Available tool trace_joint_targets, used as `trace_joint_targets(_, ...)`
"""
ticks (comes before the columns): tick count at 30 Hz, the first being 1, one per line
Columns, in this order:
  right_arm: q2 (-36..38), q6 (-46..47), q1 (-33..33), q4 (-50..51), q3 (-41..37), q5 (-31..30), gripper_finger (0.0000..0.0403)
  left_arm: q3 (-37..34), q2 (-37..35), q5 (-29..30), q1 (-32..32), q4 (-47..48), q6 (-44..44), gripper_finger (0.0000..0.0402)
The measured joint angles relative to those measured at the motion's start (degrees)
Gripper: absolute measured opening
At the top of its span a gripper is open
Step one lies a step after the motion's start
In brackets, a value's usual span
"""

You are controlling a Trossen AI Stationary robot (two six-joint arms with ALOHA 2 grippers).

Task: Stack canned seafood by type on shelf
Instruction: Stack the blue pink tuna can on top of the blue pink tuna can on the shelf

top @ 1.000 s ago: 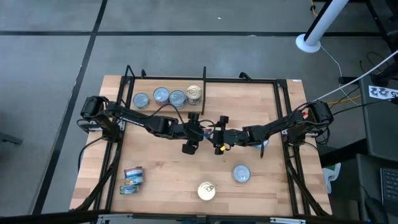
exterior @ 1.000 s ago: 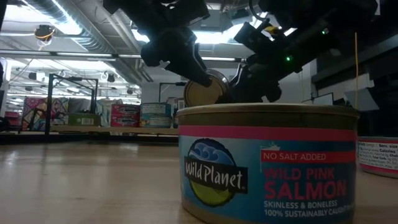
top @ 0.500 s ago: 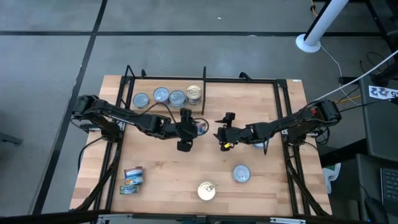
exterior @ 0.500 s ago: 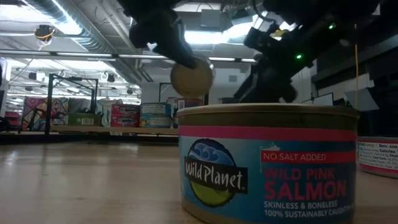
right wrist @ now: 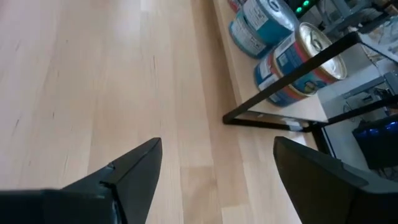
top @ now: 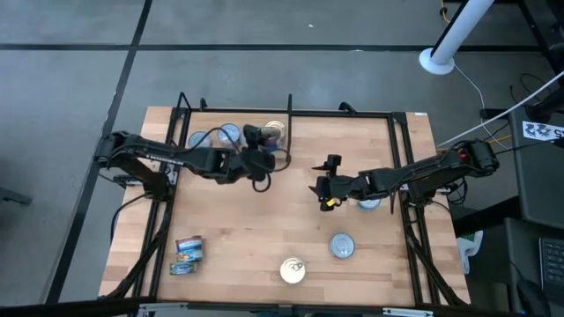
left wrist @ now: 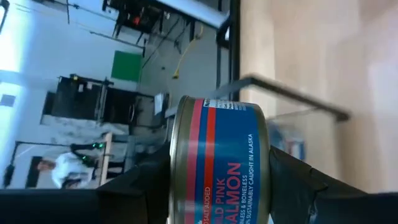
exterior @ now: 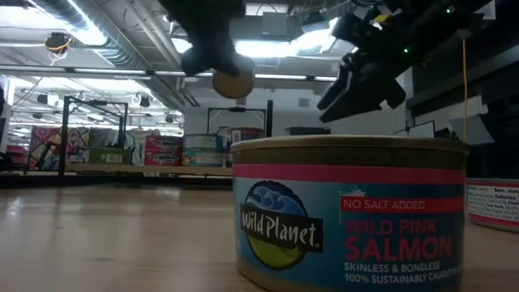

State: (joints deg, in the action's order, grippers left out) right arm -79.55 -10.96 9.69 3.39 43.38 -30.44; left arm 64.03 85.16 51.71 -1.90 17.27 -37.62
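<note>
Left gripper [left wrist: 217,186]: clamped on a pink salmon tin [left wrist: 221,158], one finger on each flat end; it hangs above the back row of tins [top: 227,136], close to the short black divider bar [top: 289,113].

Held tin: turned on its side in the wrist view, gold rim showing, clear of the wooden shelf [top: 264,229].

Right gripper [right wrist: 214,180]: fingers apart, nothing between them, hovering over bare board well to the side of the left gripper; the gold-topped stack [right wrist: 308,59] by the divider lies ahead of it.

Loose tins: a silver-topped one [top: 342,246] and a gold-topped one [top: 293,269] lie towards the front edge, away from both grippers; two red-and-blue ones [top: 187,255] sit at the front left corner (well apart from the left gripper).

Handling: I judge the tin rigid, fairly heavy for its size, with a smooth wall that could slip or twist.

Where to hold: across the flat lid and base, squarely, to set it down on a matching tin.
</note>
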Motion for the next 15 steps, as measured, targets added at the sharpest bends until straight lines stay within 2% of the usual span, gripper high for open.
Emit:
trace_joint_targets(8, 0.1, 0.0, 0.0, -0.2, 0.0, 0.1, 0.0308, 0.0, 3.0, -0.1, 6.8, -0.9, -0.8, 0.0198)
trace_joint_targets(15, 0.1, 0.0, 0.0, -0.3, 0.0, 2.5, 0.0308, 0.0, 8.2, -0.8, 9.6, -7.1, -8.6, 0.0198)
